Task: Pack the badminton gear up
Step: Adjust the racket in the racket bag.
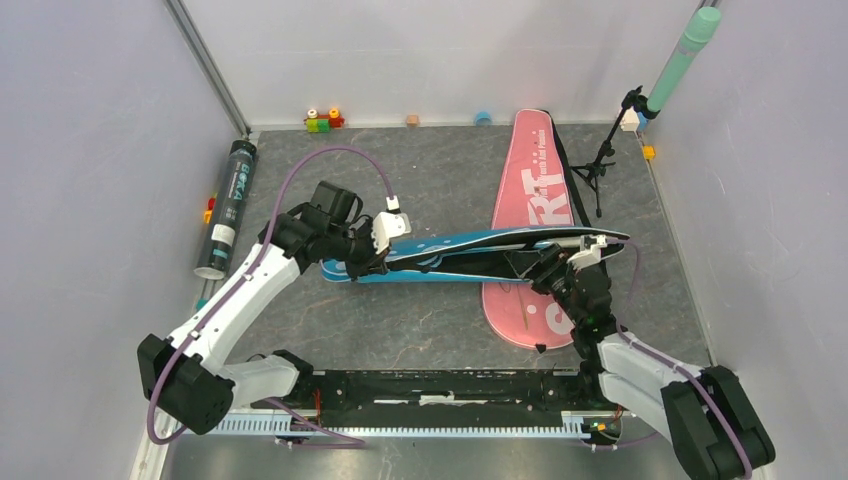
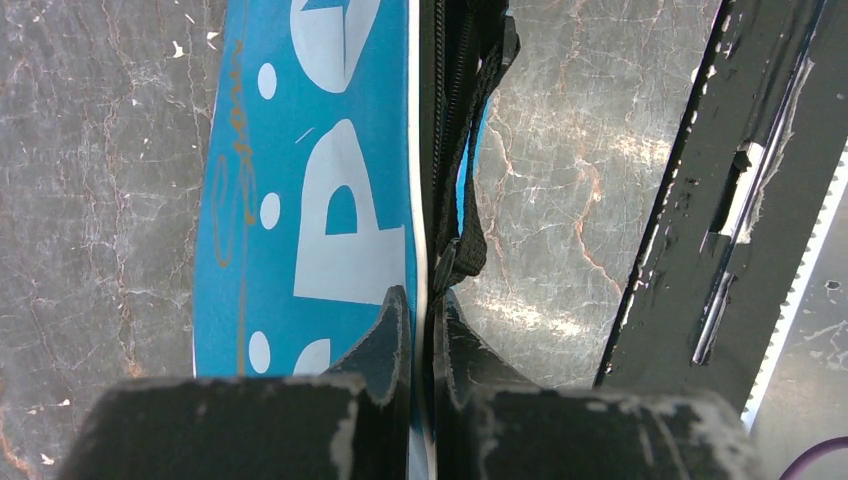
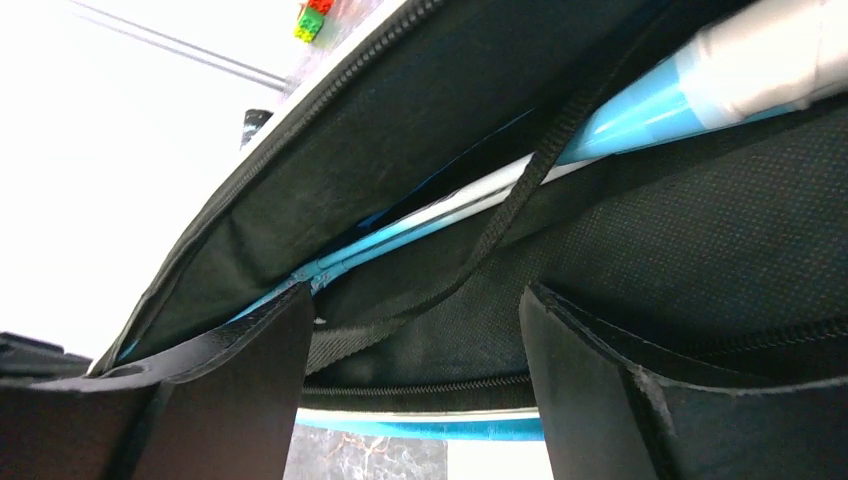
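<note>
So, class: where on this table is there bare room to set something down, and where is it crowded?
Bare grey table: at the back, between the dark cylindrical tube, coloured toy blocks and long pink racket bag; and in front, between the long blue racket bag and the black base rail. Crowded on the right: pink bag, black tripod stand, right arm.

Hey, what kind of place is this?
Probably a robot lab work cell: grey table walled by white panels, left arm and right arm bolted at its near edge, a tripod stand.
</note>
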Controlling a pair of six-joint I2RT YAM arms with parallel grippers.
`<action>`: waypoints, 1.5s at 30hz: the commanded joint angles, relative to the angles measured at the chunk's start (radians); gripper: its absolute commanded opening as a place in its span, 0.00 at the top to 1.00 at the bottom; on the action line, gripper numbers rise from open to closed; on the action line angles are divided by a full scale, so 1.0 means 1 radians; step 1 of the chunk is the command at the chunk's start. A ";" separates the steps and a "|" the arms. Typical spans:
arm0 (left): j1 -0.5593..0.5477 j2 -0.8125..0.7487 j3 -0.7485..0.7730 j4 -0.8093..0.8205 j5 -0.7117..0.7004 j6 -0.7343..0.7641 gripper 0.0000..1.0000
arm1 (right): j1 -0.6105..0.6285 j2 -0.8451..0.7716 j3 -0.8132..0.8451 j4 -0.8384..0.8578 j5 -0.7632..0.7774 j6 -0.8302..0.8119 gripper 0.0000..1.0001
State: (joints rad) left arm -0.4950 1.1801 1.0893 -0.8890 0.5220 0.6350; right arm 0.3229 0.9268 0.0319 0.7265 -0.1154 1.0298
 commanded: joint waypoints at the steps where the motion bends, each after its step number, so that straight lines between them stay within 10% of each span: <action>1: -0.003 0.003 0.014 0.013 0.056 -0.029 0.98 | 0.041 0.055 0.049 0.001 0.204 0.036 0.25; 7: -0.004 0.003 0.022 0.013 0.075 -0.028 0.98 | 0.118 0.222 0.148 -0.003 0.386 0.094 0.39; 11: -0.008 -0.001 0.003 0.074 0.023 -0.084 0.98 | 0.131 0.310 0.183 0.110 0.368 0.080 1.00; 19: -0.006 0.062 -0.017 0.204 -0.147 -0.188 0.98 | 0.204 0.041 0.391 -0.025 0.174 -0.468 1.00; 30: -0.006 0.206 0.071 0.163 -0.121 -0.229 0.98 | 0.225 0.019 0.427 0.371 -0.209 -0.763 1.00; 39: -0.004 0.235 0.125 0.042 0.004 -0.089 0.98 | 0.223 0.057 0.420 0.344 0.167 -0.760 1.00; 41: -0.004 0.231 0.130 0.037 0.027 -0.071 0.78 | 0.223 0.073 0.422 0.342 0.159 -0.717 1.00; 43: -0.004 0.224 0.151 0.029 0.032 -0.061 0.09 | 0.224 0.081 0.418 0.342 0.143 -0.681 1.00; 45: -0.004 0.213 0.198 0.014 0.021 -0.049 0.00 | 0.224 0.074 0.408 0.342 0.144 -0.652 1.00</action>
State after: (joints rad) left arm -0.4953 1.4273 1.1816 -0.8772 0.4767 0.5350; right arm 0.5259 1.0107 0.4072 0.9932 0.0452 0.3065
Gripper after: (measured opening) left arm 0.901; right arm 0.009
